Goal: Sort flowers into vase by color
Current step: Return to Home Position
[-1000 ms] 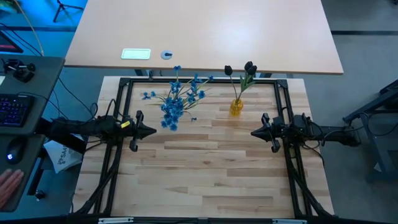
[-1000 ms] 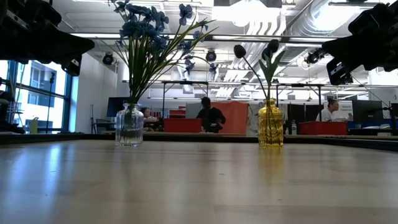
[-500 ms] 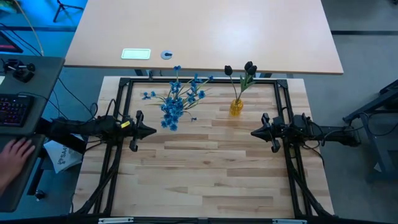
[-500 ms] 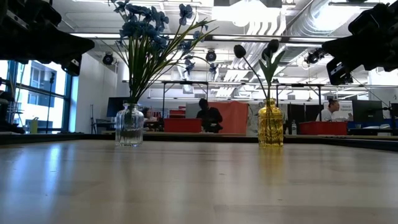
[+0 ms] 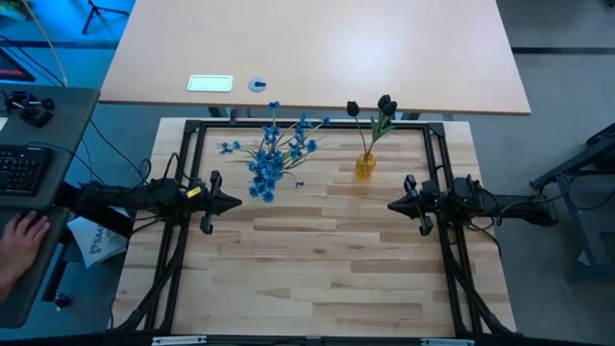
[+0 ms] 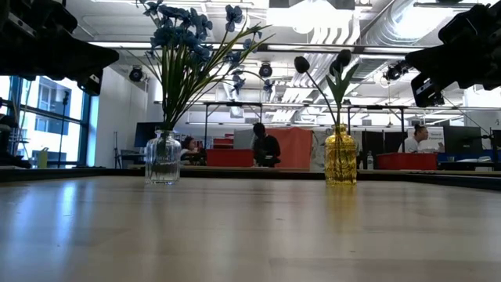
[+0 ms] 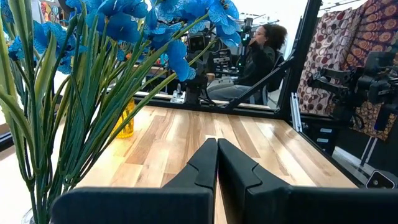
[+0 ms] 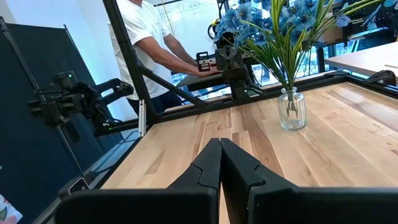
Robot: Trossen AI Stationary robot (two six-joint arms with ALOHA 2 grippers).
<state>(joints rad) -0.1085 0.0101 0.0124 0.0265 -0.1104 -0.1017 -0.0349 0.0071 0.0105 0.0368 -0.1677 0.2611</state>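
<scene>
Holding nothing; blue flowers (image 5: pixel 272 154), clear vase (image 6: pixel 163 159), yellow vase (image 6: pixel 340 157) with dark buds (image 5: pixel 384 103)

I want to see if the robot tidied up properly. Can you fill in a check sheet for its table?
Surface: wooden table, no marks seen.
Job's things: blue flowers stand in the clear vase; dark flowers stand in the yellow vase.
Clutter: nothing seen.
Grippers: left gripper and right gripper are shut, empty, at opposite sides, pointing inward.
Cables: black cables run beside the left arm, off the wood.
Surroundings: second table behind, with a white card; a person's hand near a keyboard; people farther back.
</scene>
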